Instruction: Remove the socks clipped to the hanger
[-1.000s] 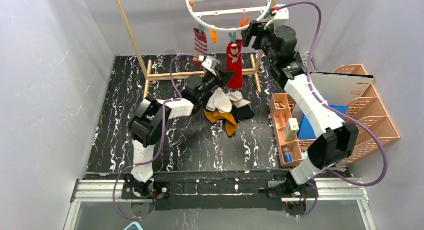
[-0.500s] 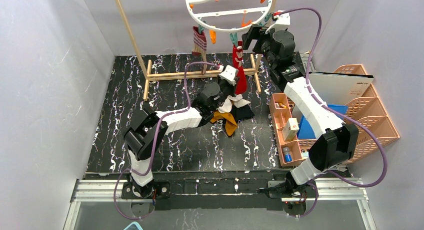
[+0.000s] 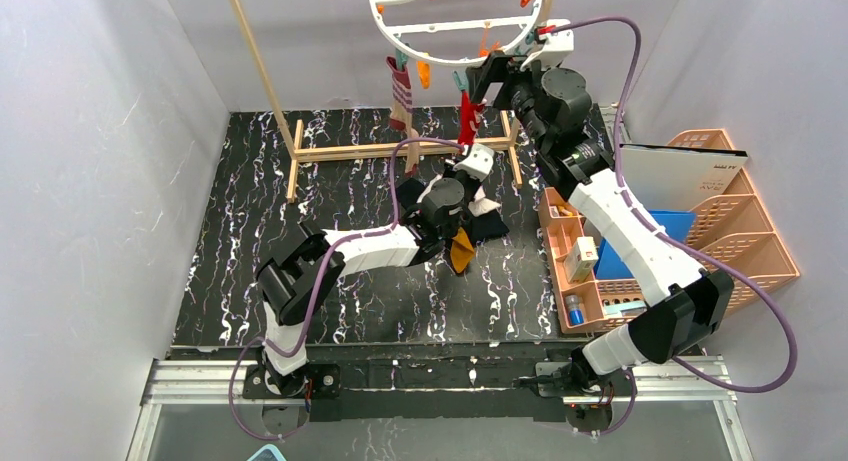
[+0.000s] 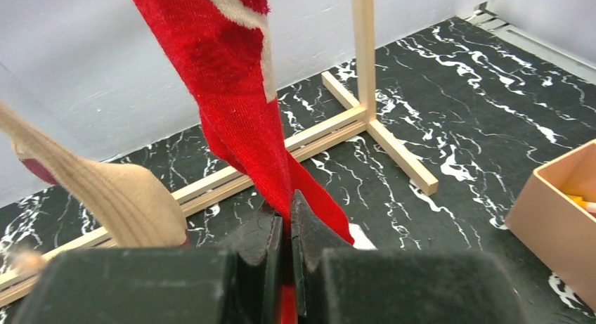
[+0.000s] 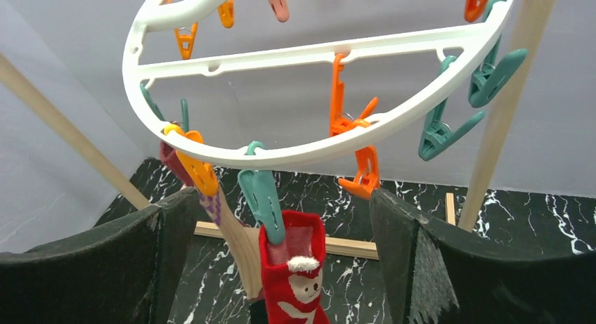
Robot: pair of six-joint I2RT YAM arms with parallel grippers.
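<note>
A red sock [image 5: 299,282] with a Santa face hangs from a teal clothespin [image 5: 263,201] on the white ring hanger [image 5: 281,155]. My right gripper [image 5: 279,204] is open, its fingers standing either side of that pin and the sock's cuff. My left gripper [image 4: 287,225] is shut on the lower part of the red sock [image 4: 242,113], which is pulled taut. From above, the red sock [image 3: 466,121] runs from the hanger [image 3: 450,61] down to the left gripper [image 3: 462,181]. A striped sock [image 5: 232,232] with a beige foot hangs from another teal pin beside it.
A pile of loose socks [image 3: 470,226] lies on the black marbled table under the left arm. The light wooden pole frame [image 3: 265,71] stands behind the hanger. A peach plastic organizer [image 3: 700,231] with small items sits at the right.
My left arm has turned its gripper, still shut on the red sock, which now hangs narrow and taut. My right gripper has opened wider and shifted left around the teal pin.
</note>
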